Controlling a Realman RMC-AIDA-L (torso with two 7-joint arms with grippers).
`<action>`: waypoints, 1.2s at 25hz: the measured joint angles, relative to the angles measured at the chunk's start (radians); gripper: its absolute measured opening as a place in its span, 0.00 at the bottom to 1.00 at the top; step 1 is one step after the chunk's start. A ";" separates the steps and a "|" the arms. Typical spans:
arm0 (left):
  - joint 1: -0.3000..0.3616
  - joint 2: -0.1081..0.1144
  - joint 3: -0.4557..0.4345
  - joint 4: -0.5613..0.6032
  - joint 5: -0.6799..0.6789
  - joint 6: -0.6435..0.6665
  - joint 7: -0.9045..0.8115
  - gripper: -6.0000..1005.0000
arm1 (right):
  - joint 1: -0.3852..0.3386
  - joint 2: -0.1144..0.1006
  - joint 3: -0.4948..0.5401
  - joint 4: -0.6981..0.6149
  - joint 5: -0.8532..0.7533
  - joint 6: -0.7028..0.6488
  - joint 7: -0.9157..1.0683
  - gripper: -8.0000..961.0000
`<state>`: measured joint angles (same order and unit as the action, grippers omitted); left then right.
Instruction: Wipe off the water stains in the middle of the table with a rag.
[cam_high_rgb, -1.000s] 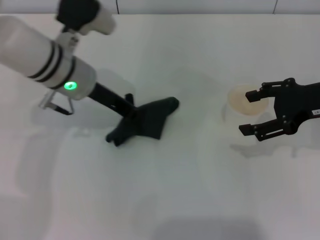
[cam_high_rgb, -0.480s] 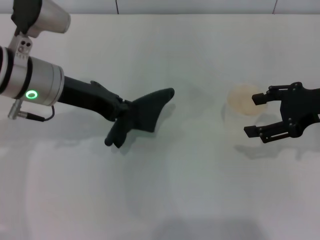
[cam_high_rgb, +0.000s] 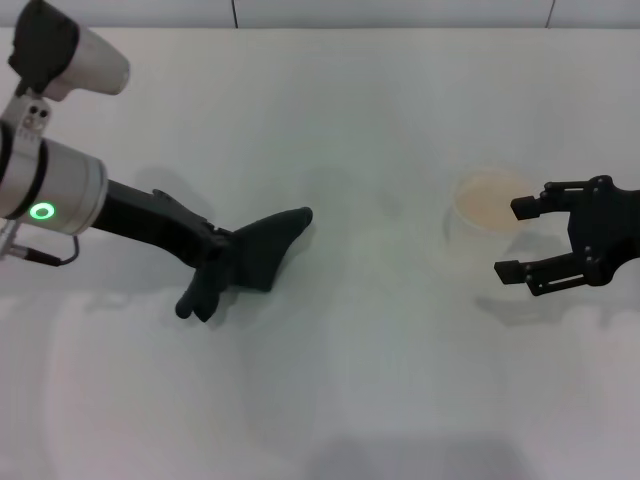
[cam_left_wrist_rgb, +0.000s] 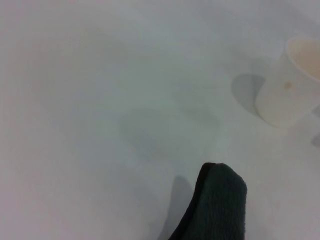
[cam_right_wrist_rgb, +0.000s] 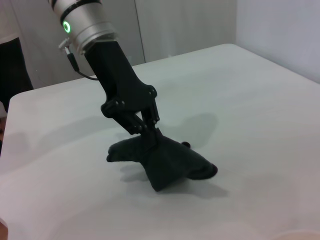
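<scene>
My left gripper (cam_high_rgb: 215, 256) is shut on the dark green-black rag (cam_high_rgb: 258, 255), which lies bunched on the white table (cam_high_rgb: 330, 380) left of centre, its pointed corner toward the middle. In the right wrist view the left gripper (cam_right_wrist_rgb: 147, 131) pinches the rag (cam_right_wrist_rgb: 167, 161) from above. The rag's tip shows in the left wrist view (cam_left_wrist_rgb: 220, 200). No orange-amber stain shows; only a faint greyish patch (cam_left_wrist_rgb: 167, 131) lies on the table ahead of the rag. My right gripper (cam_high_rgb: 512, 240) is open and empty at the right.
A white paper cup (cam_high_rgb: 482, 203) with pale orange inside stands just left of the right gripper; it also shows in the left wrist view (cam_left_wrist_rgb: 284, 92). The table's far edge (cam_high_rgb: 400, 28) runs along the back.
My left gripper has dragged the rag leftward and a little toward me across the table. My right gripper has drifted slightly to the right, away from the cup.
</scene>
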<state>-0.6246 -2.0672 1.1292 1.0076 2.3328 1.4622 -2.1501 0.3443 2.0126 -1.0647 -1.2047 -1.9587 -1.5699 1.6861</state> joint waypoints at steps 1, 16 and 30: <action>0.015 -0.001 0.000 0.020 0.000 0.002 0.004 0.14 | -0.002 0.000 0.000 0.000 0.000 0.001 0.000 0.91; 0.228 0.018 -0.152 0.096 -0.231 0.031 0.304 0.46 | -0.016 -0.004 0.022 0.028 0.037 -0.006 -0.051 0.91; 0.271 0.072 -0.377 -0.027 -0.369 0.331 0.574 0.84 | -0.008 -0.006 0.039 0.073 0.117 -0.044 -0.122 0.91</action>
<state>-0.3534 -1.9951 0.7521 0.9802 1.9637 1.7936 -1.5766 0.3364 2.0066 -1.0253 -1.1322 -1.8417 -1.6142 1.5644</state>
